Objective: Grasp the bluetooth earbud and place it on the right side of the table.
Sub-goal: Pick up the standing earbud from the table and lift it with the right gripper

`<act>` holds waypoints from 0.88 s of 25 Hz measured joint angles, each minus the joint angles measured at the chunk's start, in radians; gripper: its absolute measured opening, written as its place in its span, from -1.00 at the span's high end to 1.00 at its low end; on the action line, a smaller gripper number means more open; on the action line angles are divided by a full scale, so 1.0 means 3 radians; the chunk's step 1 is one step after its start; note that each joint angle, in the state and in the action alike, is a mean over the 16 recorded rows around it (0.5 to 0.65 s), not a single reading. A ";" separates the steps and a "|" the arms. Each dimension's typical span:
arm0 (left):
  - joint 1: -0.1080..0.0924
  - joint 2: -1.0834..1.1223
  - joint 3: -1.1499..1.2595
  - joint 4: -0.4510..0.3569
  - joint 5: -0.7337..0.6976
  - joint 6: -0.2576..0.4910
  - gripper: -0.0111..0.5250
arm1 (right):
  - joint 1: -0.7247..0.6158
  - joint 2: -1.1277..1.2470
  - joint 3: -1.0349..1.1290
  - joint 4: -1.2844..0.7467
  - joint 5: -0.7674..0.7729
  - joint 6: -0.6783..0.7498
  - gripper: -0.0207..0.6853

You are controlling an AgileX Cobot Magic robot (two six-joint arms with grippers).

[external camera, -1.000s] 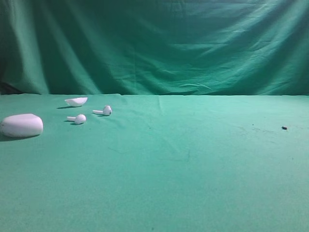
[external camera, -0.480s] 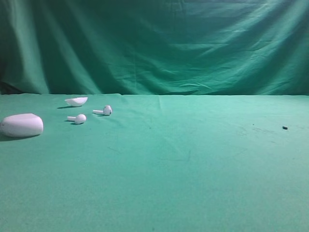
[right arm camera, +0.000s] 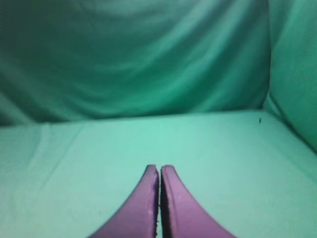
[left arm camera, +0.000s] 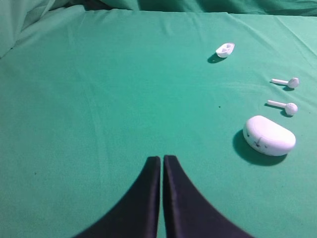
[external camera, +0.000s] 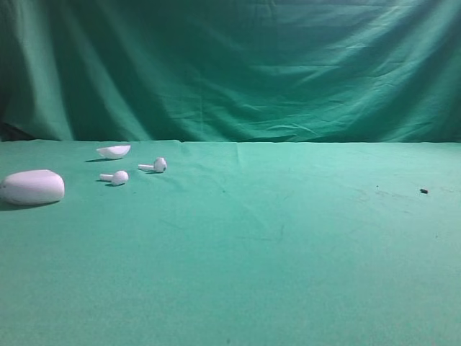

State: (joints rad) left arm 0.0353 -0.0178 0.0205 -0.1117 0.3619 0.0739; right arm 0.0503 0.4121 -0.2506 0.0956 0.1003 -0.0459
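Tabletop [external camera: 288, 274]: green cloth, same green as the drape behind it.
Earbuds: two alike, both lying flat at the far left in the high view, near each other but apart; the nearer earbud [external camera: 116, 176] has its stem pointing left, and so does the farther earbud [external camera: 154, 166].
Case [external camera: 32, 187]: white pebble, left of the earbuds at the frame edge, apart from them.
Shell [external camera: 114, 151]: small white bowl shape, just behind the earbuds.
Speck [external camera: 423, 191]: tiny dark bit on the right side of the cloth.
My left jaws [left arm camera: 162, 163]: clenched tip to tip, holding nothing, above bare cloth.
Earbuds from my left wrist: off to the right and ahead of my jaws, well apart from them; one earbud [left arm camera: 283, 106] sits just beyond the case [left arm camera: 269, 136], the other [left arm camera: 287, 82] farther on, the shell [left arm camera: 225, 50] farthest.
My right jaws [right arm camera: 159, 173]: clenched too, empty, over bare cloth and facing the drape; no earbud shows in that view.
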 joint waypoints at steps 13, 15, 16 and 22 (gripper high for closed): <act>0.0000 0.0000 0.0000 0.0000 0.0000 0.0000 0.96 | 0.0247 0.2347 -0.1611 0.0177 0.1311 -0.0474 0.94; 0.0000 0.0000 0.0000 0.0000 0.0000 0.0000 0.96 | 0.0371 0.2657 -0.1908 0.0170 0.1581 -0.0605 0.94; 0.0000 0.0000 0.0000 0.0000 0.0000 0.0000 0.96 | 0.0441 0.2811 -0.2064 0.0158 0.1714 -0.0671 0.94; 0.0000 0.0000 0.0000 0.0000 0.0000 0.0000 0.96 | 0.0941 0.3697 -0.3034 0.0045 0.2337 -0.1023 0.94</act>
State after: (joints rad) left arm 0.0353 -0.0178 0.0205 -0.1117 0.3619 0.0739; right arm 0.3327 1.5212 -1.1607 0.1091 0.8015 -0.3528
